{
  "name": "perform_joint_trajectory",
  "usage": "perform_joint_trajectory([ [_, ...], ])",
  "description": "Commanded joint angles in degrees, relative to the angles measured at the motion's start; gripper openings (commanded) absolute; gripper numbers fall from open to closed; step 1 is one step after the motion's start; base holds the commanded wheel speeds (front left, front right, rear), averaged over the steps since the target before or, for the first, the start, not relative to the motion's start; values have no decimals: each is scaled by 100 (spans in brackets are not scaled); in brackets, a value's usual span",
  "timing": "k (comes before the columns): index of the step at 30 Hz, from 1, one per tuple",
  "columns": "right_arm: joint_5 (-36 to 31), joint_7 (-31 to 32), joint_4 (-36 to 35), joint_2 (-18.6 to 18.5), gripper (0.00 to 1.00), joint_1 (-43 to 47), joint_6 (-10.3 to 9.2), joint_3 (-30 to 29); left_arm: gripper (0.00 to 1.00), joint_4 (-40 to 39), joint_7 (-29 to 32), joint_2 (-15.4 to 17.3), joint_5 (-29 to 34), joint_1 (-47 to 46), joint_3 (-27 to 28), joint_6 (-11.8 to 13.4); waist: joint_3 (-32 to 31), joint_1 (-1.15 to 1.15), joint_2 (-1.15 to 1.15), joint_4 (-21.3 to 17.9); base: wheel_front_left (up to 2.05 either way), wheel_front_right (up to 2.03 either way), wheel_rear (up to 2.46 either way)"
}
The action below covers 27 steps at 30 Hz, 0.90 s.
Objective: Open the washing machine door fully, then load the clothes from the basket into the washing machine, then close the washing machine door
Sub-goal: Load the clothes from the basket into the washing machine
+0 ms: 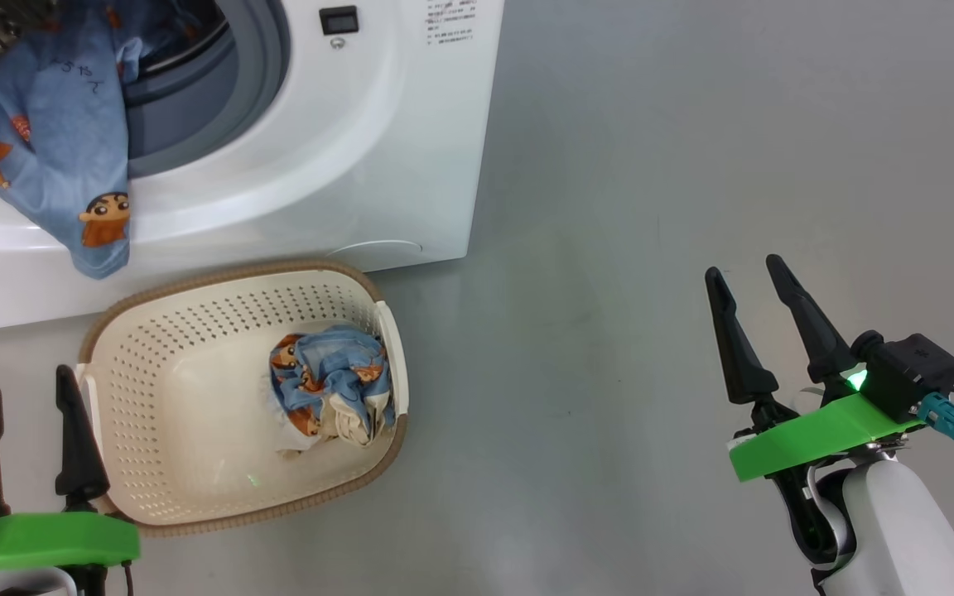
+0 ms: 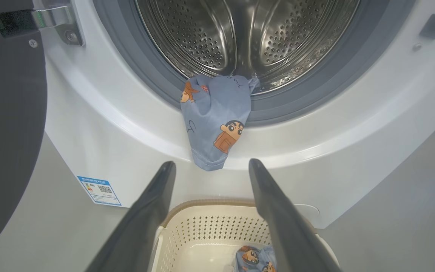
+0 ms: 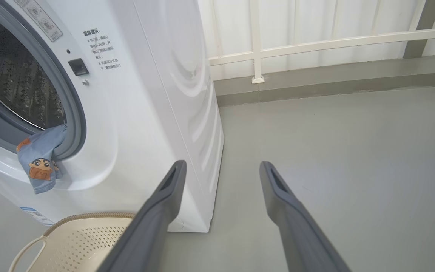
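The white washing machine (image 1: 344, 149) stands with its mouth uncovered, and its door (image 2: 10, 124) is swung out at the left edge of the left wrist view. One light blue printed cloth (image 1: 59, 141) hangs over the grey gasket, half in the drum and half down the front panel (image 2: 215, 124) (image 3: 40, 160). More clothes (image 1: 332, 393), blue print with a cream piece, lie bunched at the right end of the cream basket (image 1: 187, 451) on the floor before the machine. My left gripper (image 1: 26, 397) (image 2: 210, 166) is open and empty beside the basket's left handle. My right gripper (image 1: 750, 269) (image 3: 221, 166) is open over bare floor, well right of the machine.
Grey floor (image 1: 692, 165) stretches to the right of the machine. A white railing (image 3: 315, 41) and a low kerb run along the far wall. A blue label sticker (image 2: 98, 190) sits low on the machine's front.
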Motion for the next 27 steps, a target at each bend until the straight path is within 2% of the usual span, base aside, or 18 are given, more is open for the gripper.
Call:
perform_joint_trajectory([
  [1, 77, -28, -140, -29, 100, 72, 9, 131, 100, -165, -30, 90, 18, 52, 200, -7, 5, 0, 0, 0, 0, 0, 0],
  [10, 67, -28, -188, -33, 100, 34, 9, 113, 100, -117, -30, 112, -39, -60, 112, -8, 108, 0, 0, 10, 0, 0, 0],
  [27, -11, -28, -322, 93, 100, -246, 9, 56, 100, 862, -30, 638, -358, -1421, -236, -8, 711, 0, 0, 12, 0, 0, 0],
])
